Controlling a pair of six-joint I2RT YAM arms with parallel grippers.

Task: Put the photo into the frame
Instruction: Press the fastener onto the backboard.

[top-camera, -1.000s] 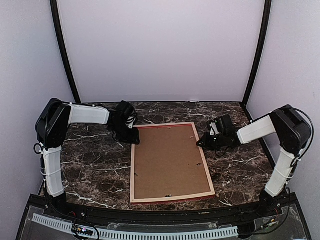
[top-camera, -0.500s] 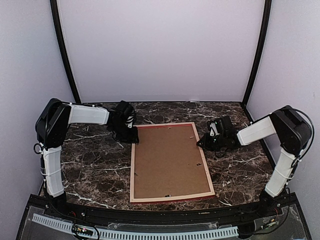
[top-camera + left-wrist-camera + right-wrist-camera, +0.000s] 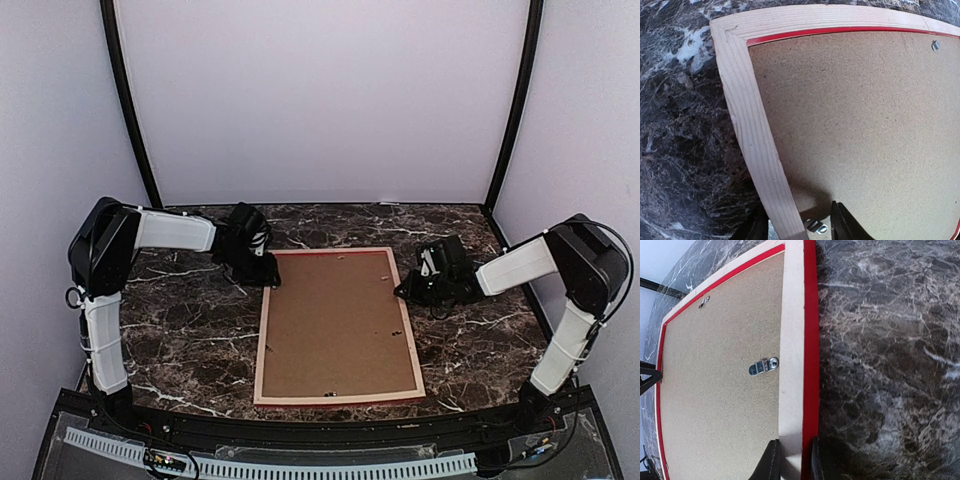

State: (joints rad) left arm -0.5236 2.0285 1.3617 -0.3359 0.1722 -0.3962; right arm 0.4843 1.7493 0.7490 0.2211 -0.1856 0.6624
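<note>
The left arm (image 3: 175, 230) is stretching in low toward the far left corner of the frame (image 3: 338, 325). The left pincer (image 3: 268, 279) is straddling the rail there, with a gap on the inner side. The right arm (image 3: 515, 262) is stretching toward the frame's right rail, and the right pincer (image 3: 407, 290) is clamping it.

Frame (image 3: 755, 130) flat on the table (image 3: 180, 330) between both arms, backing board (image 3: 335, 320) set inside its rails. Left gripper (image 3: 797, 215) straddles the left rail near the far corner; right gripper (image 3: 792, 460) straddles the right rail.
</note>
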